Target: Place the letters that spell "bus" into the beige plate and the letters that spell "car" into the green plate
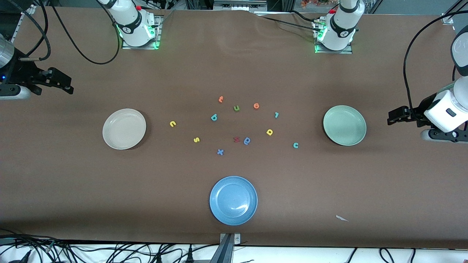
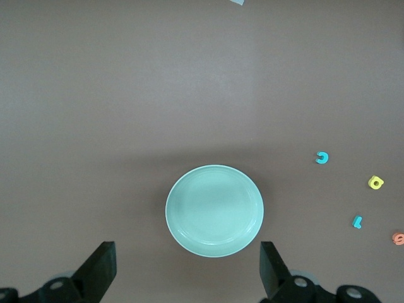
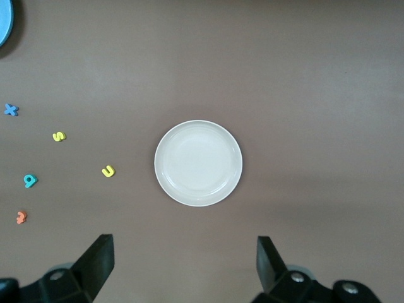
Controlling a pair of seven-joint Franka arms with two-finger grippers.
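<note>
The beige plate lies toward the right arm's end of the table, the green plate toward the left arm's end — both hold nothing. Between them lie the yellow u, yellow s, teal b, teal r, yellow a and teal c (among other letters). The left gripper waits above the green plate with fingers apart; the right gripper waits likewise above the beige plate.
</note>
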